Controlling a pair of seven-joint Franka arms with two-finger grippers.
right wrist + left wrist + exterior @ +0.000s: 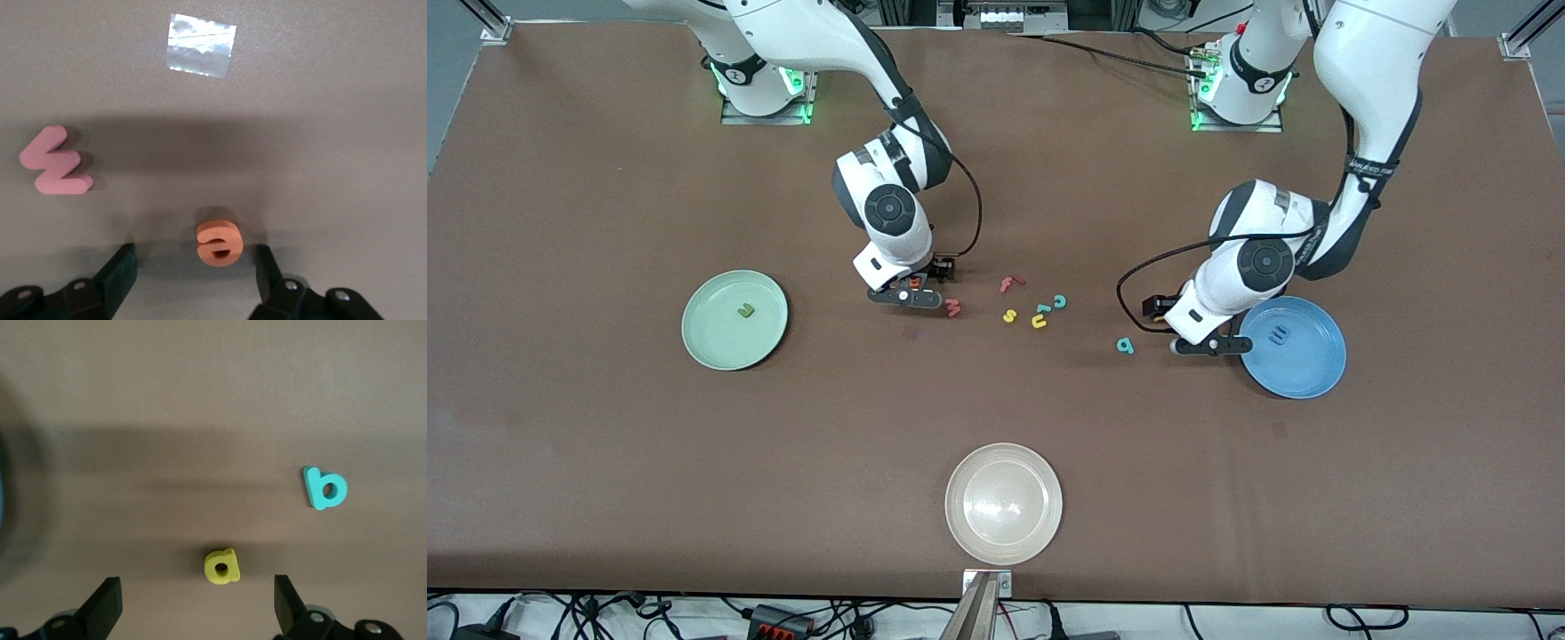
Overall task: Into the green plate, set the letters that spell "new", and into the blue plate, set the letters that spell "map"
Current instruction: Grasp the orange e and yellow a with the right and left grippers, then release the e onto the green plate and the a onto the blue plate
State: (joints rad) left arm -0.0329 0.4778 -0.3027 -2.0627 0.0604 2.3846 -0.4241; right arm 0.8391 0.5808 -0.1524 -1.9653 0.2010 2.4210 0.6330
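A: Why is the right gripper (908, 297) set so low beside the salmon w (953, 308)?

B: Its fingers stand apart astride the orange e (218, 243), not yet touching it. Probably that letter goes next to the green plate (708, 342), where the green n (745, 311) already lies.

A: And the left gripper (1213, 347)?

B: It hangs at the rim of the blue plate (1312, 373), fingers spread wide around the yellow a (222, 566), gripping nothing. The blue m (1279, 335) is on that plate; the teal b (1125, 346) lies on the table (605, 462) just beside the gripper, away from the plate.
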